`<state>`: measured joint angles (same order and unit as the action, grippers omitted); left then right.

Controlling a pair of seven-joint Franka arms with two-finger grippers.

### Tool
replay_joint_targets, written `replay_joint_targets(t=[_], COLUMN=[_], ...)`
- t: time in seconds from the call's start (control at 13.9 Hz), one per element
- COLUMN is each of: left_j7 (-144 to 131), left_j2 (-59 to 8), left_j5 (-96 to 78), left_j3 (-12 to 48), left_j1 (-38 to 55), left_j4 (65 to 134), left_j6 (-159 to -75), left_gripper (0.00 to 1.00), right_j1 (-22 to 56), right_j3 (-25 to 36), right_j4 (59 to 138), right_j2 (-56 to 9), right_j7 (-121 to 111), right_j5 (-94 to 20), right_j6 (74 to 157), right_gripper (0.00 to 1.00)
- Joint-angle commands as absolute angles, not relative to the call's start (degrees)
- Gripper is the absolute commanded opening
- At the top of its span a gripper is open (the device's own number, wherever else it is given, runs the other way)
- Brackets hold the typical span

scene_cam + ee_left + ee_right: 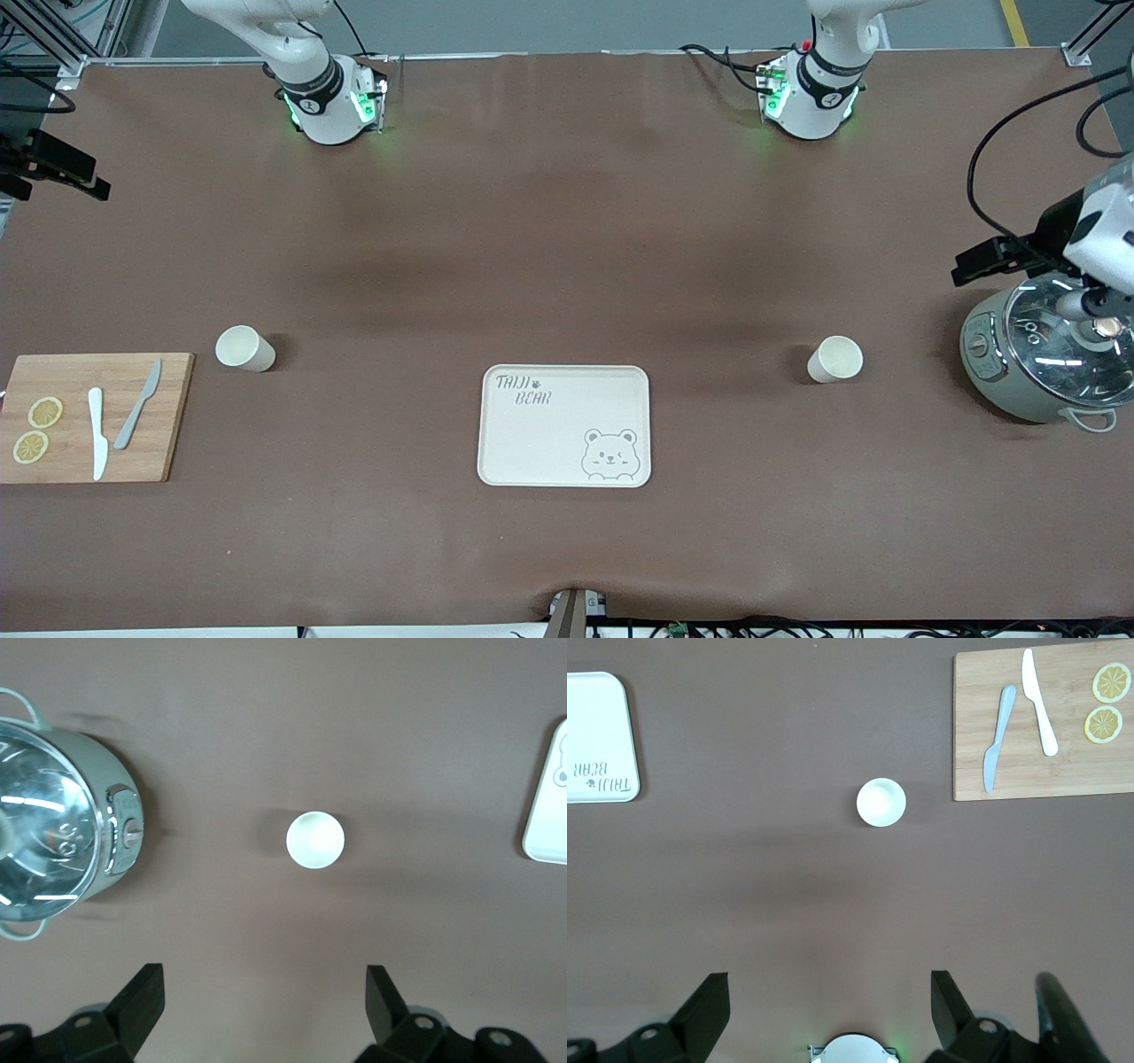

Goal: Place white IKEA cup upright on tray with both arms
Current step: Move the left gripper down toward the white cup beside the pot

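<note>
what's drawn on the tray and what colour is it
The cream tray carries a grey bear face in one corner and grey "TAIJI BEAR" lettering, clearest in the front view.

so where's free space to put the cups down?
The tray is bare apart from its print, with open table between it and each cup. The wide stretch toward the arm bases is free too. It is crowded at the ends: cutting board with knives and lemon slices, and the cooker.

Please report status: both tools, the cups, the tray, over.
Left tool open, high over cup beside cooker. Right tool open, high over second cup beside cutting board. Tray bare, nothing in the way.
</note>
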<state>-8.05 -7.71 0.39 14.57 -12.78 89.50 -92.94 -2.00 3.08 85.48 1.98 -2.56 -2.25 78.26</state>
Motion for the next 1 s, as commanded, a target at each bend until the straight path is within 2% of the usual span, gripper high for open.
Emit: replay_joint_targets(t=[0.0,0.29,0.65,0.93], left_j7=[-8.6,-12.2,-12.6,-13.4], left_j2=[-7.8,-9.5,-10.8,-13.6], left_j5=[0.9,0.9,0.8,0.2], left_j3=[14.9,14.9,15.2,15.6], left_j1=[-13.2,-13.0,-12.7,-12.4], left_j4=[92.4,95.9,102.7,104.1], left_j6=[-96.8,-101.9,-113.3,-117.4], left_gripper=[1.0,1.0,1.0,1.0], right_j1=[-3.0,-3.0,-3.3,-3.4], right_j3=[2.7,2.7,2.7,2.6], right_j4=[86.3,86.3,86.3,86.3], right_j2=[2.9,2.9,2.8,2.8], right_j7=[-1.8,-1.8,-1.8,-1.8], right_j5=[-3.2,-3.2,-3.2,-3.3], right_j6=[78.1,78.1,77.9,77.8], right_gripper=[1.0,1.0,1.0,1.0])
